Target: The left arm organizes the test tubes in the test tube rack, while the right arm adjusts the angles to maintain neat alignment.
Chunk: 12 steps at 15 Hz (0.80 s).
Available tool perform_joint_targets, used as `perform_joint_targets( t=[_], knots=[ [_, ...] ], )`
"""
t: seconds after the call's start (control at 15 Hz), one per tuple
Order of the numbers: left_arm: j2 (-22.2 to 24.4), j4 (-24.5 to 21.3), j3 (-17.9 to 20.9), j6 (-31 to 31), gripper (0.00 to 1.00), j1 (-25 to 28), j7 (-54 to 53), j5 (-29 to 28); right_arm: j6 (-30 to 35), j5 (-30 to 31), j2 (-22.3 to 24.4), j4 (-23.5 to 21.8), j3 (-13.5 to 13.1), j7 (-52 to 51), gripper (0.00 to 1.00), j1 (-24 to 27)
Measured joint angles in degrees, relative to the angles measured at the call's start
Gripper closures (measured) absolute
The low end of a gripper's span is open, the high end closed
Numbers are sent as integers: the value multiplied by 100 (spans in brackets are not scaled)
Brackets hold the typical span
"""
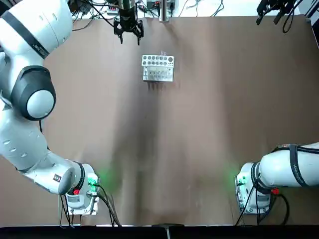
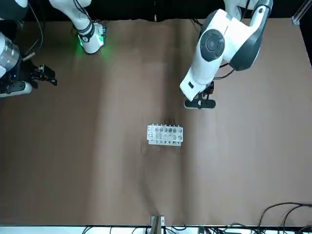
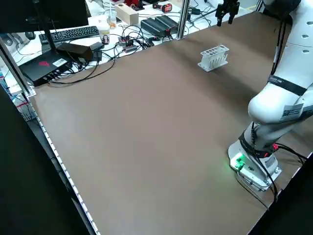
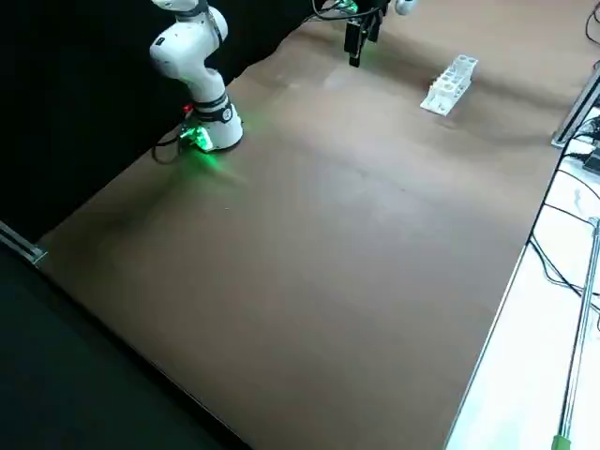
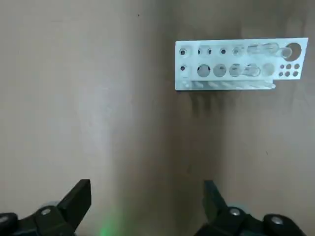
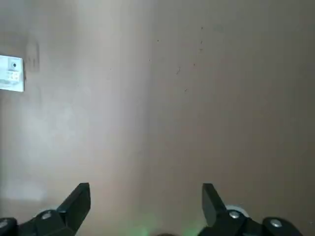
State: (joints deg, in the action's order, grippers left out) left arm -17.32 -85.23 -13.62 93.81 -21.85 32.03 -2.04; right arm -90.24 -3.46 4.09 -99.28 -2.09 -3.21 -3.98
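Seen from top: open, empty left tool (image 1: 129, 42) at test tube rack's (image 1: 158, 72) eleven o'clock, maybe for reaching test tubes (image 5: 265, 48); open, empty right tool (image 1: 267, 22), two o'clock, maybe clear of left.

The rack (image 1: 158, 68) is plain white, its top dotted with round holes in rows. The tubes (image 5: 269, 48) are clear and pale. The surface (image 1: 199, 124) is brown, with darker brown streaks. Both arms, left arm (image 1: 30, 114) and right arm (image 1: 304, 167), are white with dark grey joints and black bands; their bases glow green beside a red spot. Each end effector, left (image 5: 147, 196) and right (image 6: 146, 199), is black.
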Motion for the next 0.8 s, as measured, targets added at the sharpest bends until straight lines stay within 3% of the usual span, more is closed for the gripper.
perform_joint_targets(
  t=[0.33, 0.53, 0.8],
  knots=[
    [-294, 9, 9, 560, 0, -243, 395, 0, 0, 0, 0, 0, 0, 0, 0, 0],
    [-639, 10, 73, 1237, 0, -555, 779, 0, 0, 0, 0, 0, 0, 0, 0, 0],
    [-1190, 80, 679, 2103, 0, -1314, 1167, -1, 0, 0, 0, 0, 0, 0, 0, 0]
  ],
)
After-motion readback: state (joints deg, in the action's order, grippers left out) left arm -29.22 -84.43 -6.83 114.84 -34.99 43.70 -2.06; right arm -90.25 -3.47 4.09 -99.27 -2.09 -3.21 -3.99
